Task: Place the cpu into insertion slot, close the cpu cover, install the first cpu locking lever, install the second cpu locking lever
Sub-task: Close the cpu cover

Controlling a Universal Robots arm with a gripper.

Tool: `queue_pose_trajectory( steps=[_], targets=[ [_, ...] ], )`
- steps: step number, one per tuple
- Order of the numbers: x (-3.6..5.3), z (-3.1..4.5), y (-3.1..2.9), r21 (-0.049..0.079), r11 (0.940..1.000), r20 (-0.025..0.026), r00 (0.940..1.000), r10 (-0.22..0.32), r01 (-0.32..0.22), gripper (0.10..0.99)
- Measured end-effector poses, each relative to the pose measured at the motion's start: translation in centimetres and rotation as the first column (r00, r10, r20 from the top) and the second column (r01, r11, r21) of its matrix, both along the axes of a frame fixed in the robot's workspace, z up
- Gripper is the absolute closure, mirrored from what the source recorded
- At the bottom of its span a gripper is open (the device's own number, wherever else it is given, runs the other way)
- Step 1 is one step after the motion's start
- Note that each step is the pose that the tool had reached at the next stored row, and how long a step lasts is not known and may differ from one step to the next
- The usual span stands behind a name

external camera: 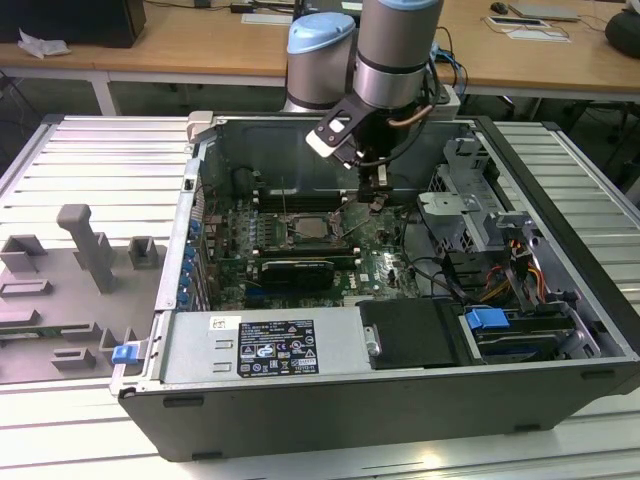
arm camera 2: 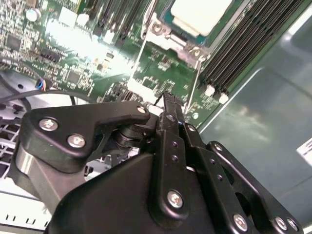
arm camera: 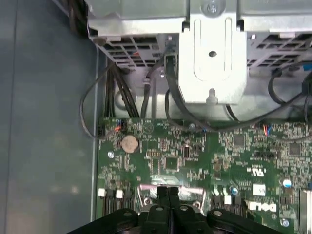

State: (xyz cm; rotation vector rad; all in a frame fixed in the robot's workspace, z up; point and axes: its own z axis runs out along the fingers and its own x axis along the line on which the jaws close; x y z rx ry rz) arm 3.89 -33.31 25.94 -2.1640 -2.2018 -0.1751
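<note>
Second wrist view says you're partway: the cpu (arm camera 2: 200, 14) is seated on the green board (arm camera 2: 165, 73), and the cpu cover (arm camera 2: 181, 43) looks down over it. The pincer (arm camera 2: 168, 100) is pinched closed on nothing, tip near a wire lever (arm camera 2: 195, 85). I'd guess both levers aren't latched yet.

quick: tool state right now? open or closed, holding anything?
Tool: closed, fingers together, nothing seen between them; its tip is near the cpu cover.
</note>
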Motion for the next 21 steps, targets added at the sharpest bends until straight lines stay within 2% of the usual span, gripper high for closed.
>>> queue_pose_trajectory(
  steps=[13,19,21],
  targets=[
    [2.14,-0.11,0.02,0.0,1.0,-0.0024,1.0,0.001,-0.001,0.98],
    [2.33,-1.34,0.02,0.0,1.0,-0.0034,1.0,0.001,-0.001,0.98],
    [2.21,-1.41,0.02,-0.001,1.0,-0.0036,1.0,0.001,-0.001,0.98]
  ],
)
